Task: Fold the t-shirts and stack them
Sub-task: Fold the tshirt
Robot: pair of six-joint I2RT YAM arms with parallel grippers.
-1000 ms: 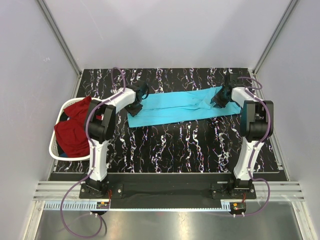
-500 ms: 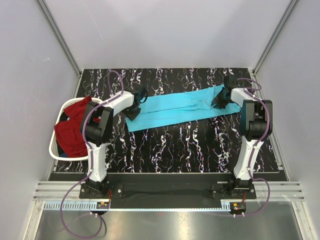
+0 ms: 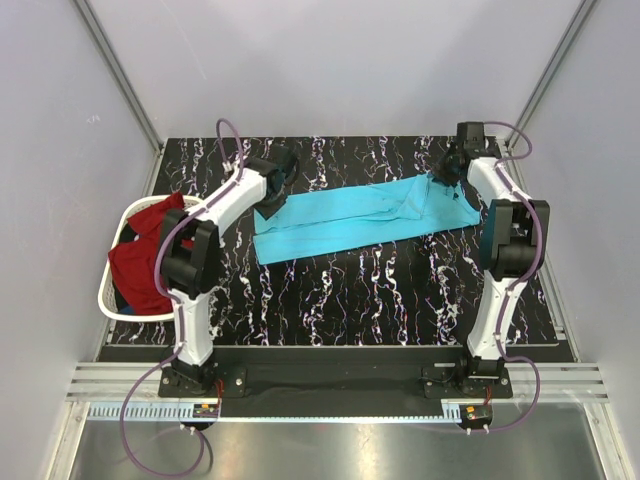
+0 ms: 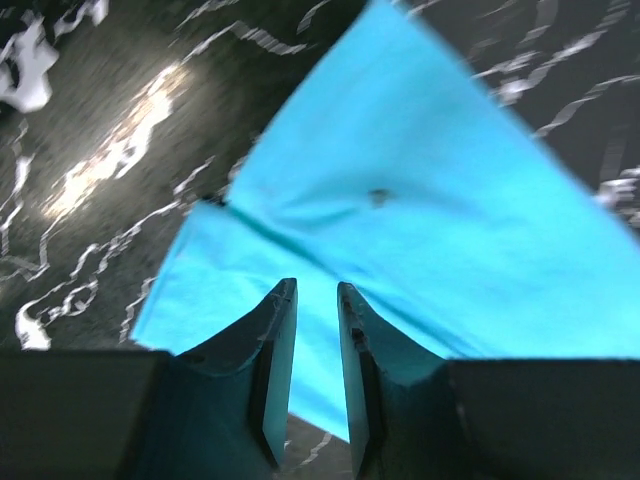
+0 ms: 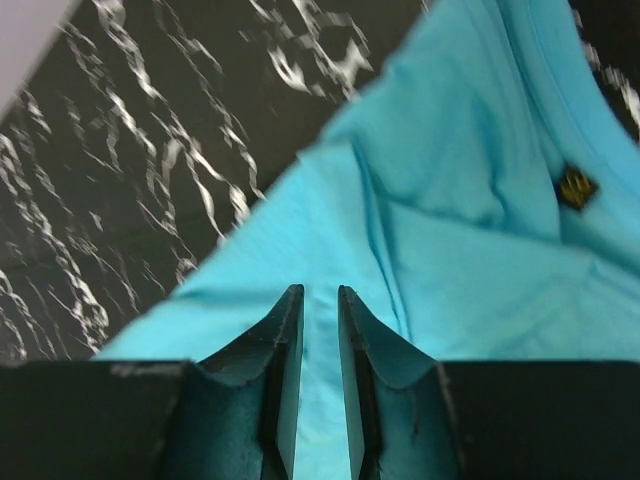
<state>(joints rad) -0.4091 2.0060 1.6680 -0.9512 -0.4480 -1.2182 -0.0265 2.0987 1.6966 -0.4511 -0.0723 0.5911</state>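
The turquoise-blue t-shirt [image 3: 350, 215] lies flat as a long folded strip across the far part of the black marbled table [image 3: 330, 300]. The dark red t-shirt [image 3: 145, 265] sits bunched in the white basket [image 3: 105, 290] at the left. My left gripper [image 3: 283, 165] hovers above the strip's left end; in its wrist view its jaws [image 4: 316, 290] stand a narrow gap apart, empty, with the shirt [image 4: 420, 200] below. My right gripper [image 3: 452, 165] hovers over the right end; its jaws [image 5: 320, 292] are also slightly apart and empty above the cloth [image 5: 470, 230].
The basket stands at the table's left edge beside the left arm. Grey walls close in the table at the back and sides. A small dark label [image 5: 575, 185] shows on the shirt's collar end.
Both grippers have let go of the turquoise shirt's ends and risen toward the far edge. The shirt now lies still on the table.
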